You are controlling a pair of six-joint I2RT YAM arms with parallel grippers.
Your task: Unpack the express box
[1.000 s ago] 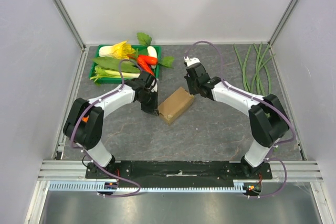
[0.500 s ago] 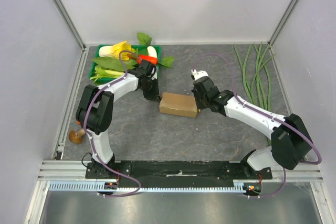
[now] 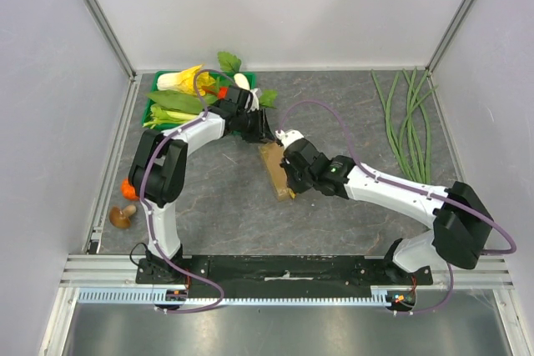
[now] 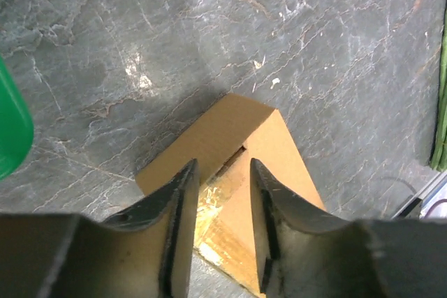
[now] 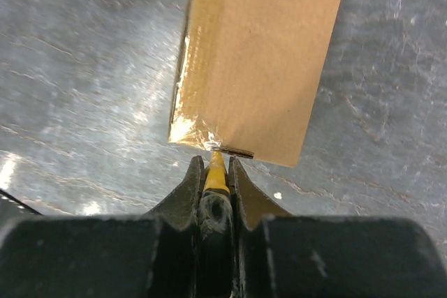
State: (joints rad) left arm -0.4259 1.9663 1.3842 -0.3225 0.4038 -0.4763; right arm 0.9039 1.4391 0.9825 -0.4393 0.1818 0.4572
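Box position: express box (image 3: 272,169) lies flat on the grey stone table (image 3: 350,114), about mid-table, its far end near the right corner of the green vegetable tray (image 3: 151,112).
Box axis: long side runs far to near in the overhead view, far end leaning slightly left and near end slightly right.
Box top: flaps are closed, with shiny clear tape (image 5: 183,128) at one end corner.
Left gripper (image 4: 222,169): over the far end of the box, jaws a narrow gap apart above a corner and the flap seam. I cannot tell whether the fingers (image 4: 179,214) touch the cardboard.
Right gripper (image 5: 215,165): jaws pinched together on a yellow-and-black box cutter (image 5: 216,174). The cutter's tip meets the taped end edge of the box, and the box stretches away from the fingers lengthwise.
Elsewhere: long green beans (image 3: 409,114) lie far right, and a mushroom (image 3: 123,216) lies near left, both well apart from the box.
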